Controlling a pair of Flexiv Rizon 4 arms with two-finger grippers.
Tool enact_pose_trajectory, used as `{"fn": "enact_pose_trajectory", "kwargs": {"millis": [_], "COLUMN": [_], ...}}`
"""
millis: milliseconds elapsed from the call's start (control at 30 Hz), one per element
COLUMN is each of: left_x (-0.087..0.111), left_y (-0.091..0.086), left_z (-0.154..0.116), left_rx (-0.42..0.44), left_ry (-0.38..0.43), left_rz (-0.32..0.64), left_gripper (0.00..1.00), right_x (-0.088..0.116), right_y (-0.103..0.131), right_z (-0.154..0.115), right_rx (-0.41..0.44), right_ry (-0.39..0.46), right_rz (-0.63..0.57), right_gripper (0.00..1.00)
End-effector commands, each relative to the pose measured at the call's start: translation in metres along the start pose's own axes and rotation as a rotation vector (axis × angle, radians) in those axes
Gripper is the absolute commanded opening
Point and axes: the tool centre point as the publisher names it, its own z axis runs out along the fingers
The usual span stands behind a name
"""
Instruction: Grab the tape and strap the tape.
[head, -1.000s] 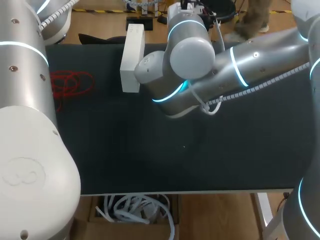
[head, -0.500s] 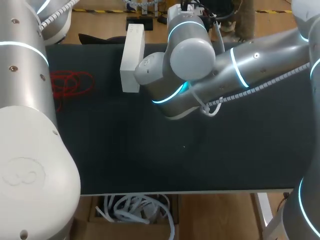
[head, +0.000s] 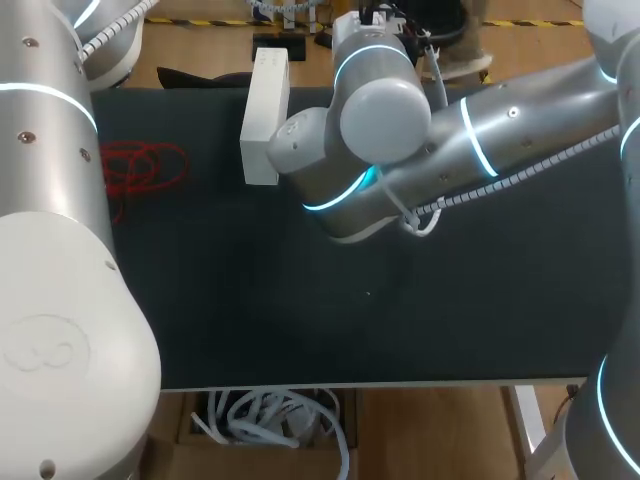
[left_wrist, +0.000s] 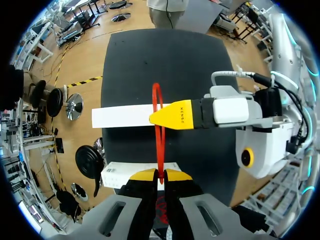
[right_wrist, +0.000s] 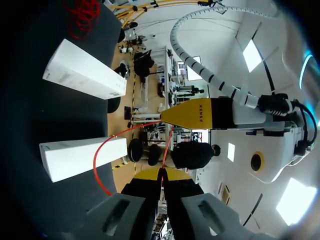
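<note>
A thin red strap (left_wrist: 160, 145) hangs as a loop above the black table (head: 250, 290), stretched between my two grippers. In the left wrist view my left gripper (left_wrist: 161, 174) is shut on one end, and my right gripper (left_wrist: 153, 118) pinches the strap farther along, over a white box (left_wrist: 120, 116). The right wrist view has my right gripper (right_wrist: 161, 172) shut on the strap (right_wrist: 102, 150), with my left gripper (right_wrist: 165, 118) just ahead of it. In the head view the fingers of both grippers and the strap are out of frame, past the top edge.
A loose red tangle of cord (head: 140, 168) lies at the table's left. A long white box (head: 265, 115) stands at the back edge beside the right arm. A second white box (right_wrist: 82, 75) shows in the right wrist view. My left arm (head: 50, 250) fills the left side.
The right arm has shifted only a trifle to the left. Both grippers keep their hold on the red strap.
</note>
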Motion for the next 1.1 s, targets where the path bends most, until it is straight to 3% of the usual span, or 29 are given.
{"fn": "enact_pose_trajectory", "kwargs": {"millis": [33, 1100], "left_x": [-0.001, -0.001], "left_y": [0.0, 0.0], "left_z": [-0.001, -0.001], "left_rx": [-0.004, -0.004], "left_ry": [0.004, 0.004], "left_rz": [0.0, 0.0], "left_gripper": [0.0, 0.0], "right_x": [-0.003, -0.002], "right_y": [0.001, 0.013], "right_z": [-0.002, -0.001], "right_rx": [-0.003, -0.043], "right_ry": [0.009, 0.021], "right_rz": [-0.002, -0.023], "right_gripper": [0.0, 0.0]}}
